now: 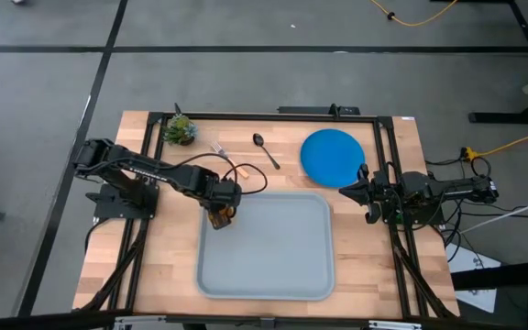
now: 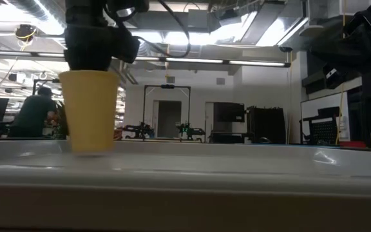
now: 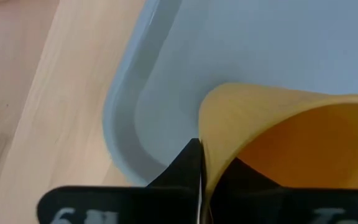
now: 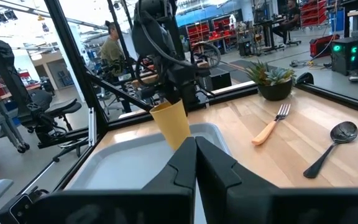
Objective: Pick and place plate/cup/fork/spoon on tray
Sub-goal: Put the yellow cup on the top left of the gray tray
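The left gripper (image 1: pixel 220 216) is clamped on the rim of the small orange-yellow cup (image 2: pixel 90 109), one finger inside and one outside, holding it upright over the far-left corner of the large light grey-blue rectangular tray (image 1: pixel 273 275); whether its base touches the tray floor, I cannot tell. The right gripper (image 1: pixel 356 187) waits at the table's right edge, its fingers pressed together on nothing, just beside the flat round bright blue plate (image 1: pixel 330 156). The small fork with a tan handle (image 4: pixel 271 126) and the dark all-metal spoon (image 4: pixel 332 148) lie on the bare wooden table (image 1: pixel 154 266) beyond the tray, near a small potted green plant (image 1: pixel 181 130). A person sits in the room behind
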Controlling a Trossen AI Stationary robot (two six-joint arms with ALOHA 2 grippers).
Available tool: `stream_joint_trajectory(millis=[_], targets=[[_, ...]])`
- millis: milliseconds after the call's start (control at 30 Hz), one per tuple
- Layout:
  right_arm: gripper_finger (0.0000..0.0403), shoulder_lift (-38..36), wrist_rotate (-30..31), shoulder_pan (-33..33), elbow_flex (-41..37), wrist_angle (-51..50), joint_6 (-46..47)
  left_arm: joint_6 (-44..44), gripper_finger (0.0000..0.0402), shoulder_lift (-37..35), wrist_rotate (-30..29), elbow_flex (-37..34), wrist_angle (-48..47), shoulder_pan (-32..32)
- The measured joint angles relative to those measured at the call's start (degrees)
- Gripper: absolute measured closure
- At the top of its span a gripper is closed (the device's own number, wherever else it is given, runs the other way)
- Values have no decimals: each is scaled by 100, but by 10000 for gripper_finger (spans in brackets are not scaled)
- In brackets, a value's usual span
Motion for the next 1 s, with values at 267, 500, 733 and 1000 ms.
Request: stream_joint_trajectory(millis=[267,500,733,1000], targets=[[391,0,-2,1,-2,-1,-5,1,374,0,-2,0,7,-3],[391,0,-4,-1,0,-1,-8,1,367,0,-2,0,7,-11],[391,0,-5,0,0,-1,-12,2,369,0,-2,0,9,-11],[391,0,-7,-1,0,-1,-14,2,366,0,-2,2,13,-11]])
